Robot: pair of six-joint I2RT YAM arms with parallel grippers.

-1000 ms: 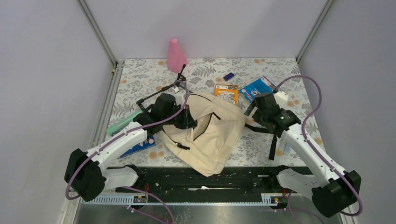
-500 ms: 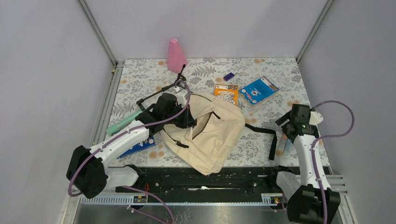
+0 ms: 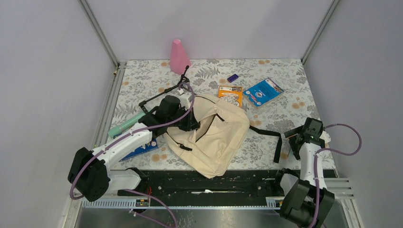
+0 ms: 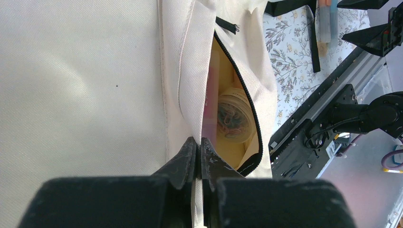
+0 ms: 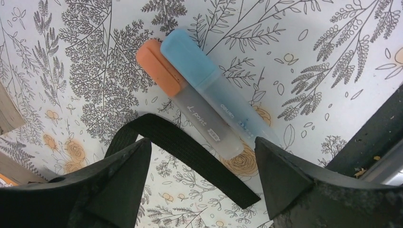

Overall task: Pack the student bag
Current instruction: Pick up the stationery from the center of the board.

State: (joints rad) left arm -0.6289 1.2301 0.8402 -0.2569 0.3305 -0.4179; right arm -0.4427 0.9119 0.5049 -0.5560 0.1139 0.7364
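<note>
We hold the bag's mouth on the left; our right fingers hang open over two highlighters.

The student bag [image 3: 214, 137] lies slumped at the middle of the surface [image 3: 142, 80], its black strap [image 5: 190, 156] trailing toward the lower right. In the left wrist view, the left fingers [image 4: 187, 159] are pressed together on the cream edge beside the zipper. The opening gapes above them, and we make out a round clear container [image 4: 234, 116] inside. The right fingers [image 5: 285, 175] stand wide apart, holding nothing. Between them, in the upper middle of the right wrist view, an orange highlighter [image 5: 183, 97] and a blue highlighter [image 5: 214, 80] lie side by side, touching, with the strap just beside the orange one.
</note>
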